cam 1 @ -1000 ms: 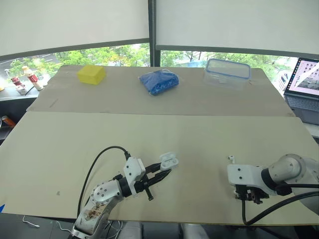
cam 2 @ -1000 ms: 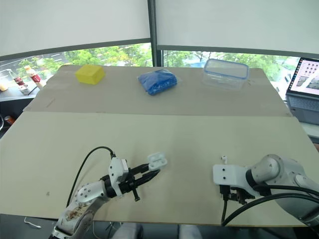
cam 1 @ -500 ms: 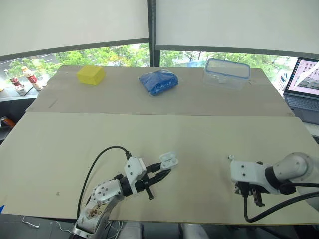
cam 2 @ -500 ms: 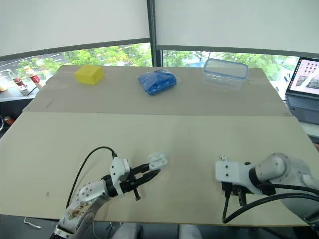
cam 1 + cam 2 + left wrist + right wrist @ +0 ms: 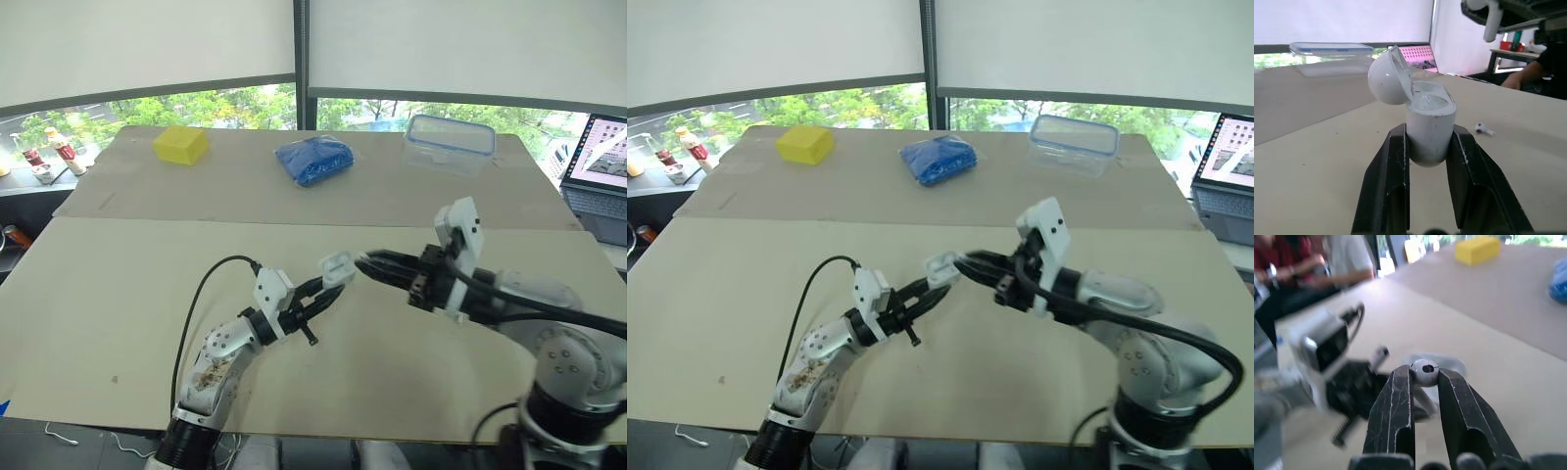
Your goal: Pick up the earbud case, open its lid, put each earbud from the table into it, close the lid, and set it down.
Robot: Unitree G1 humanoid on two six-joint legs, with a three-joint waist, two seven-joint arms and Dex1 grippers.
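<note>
White earbud case [image 5: 336,267] is pinched in the left gripper [image 5: 330,285]. Its fingers [image 5: 1393,161] clamp the lower body on both sides, and the lid is flipped open. The case is off the desk [image 5: 118,294], about mid-width and nearer the near edge than the far one.

The right gripper [image 5: 364,263] has its fingers [image 5: 1396,401] narrowed onto an earbud [image 5: 1424,371], gripped at the tips. Those tips sit just beside the open case, not visibly touching it. The second earbud [image 5: 1483,129] lies flat on the desk, apart from the case.

Vs 0.5 s ago:
- The right gripper was low at the near right of the desk. It has now lifted and swung across to the middle, fingers pointing at the case.
- The left arm has raised the case and brought it a bit further from the near edge. The lid was open then too.
- Far-edge items have not moved.

Along the far edge:
- Yellow block [image 5: 180,145] toward the left corner.
- Blue bag [image 5: 313,161] mid-width.
- Clear box with a blue rim [image 5: 447,143] toward the right.

An open laptop [image 5: 598,166] sits off the right edge, screen text too small to read. No legible marking on the case from the left wrist view.
</note>
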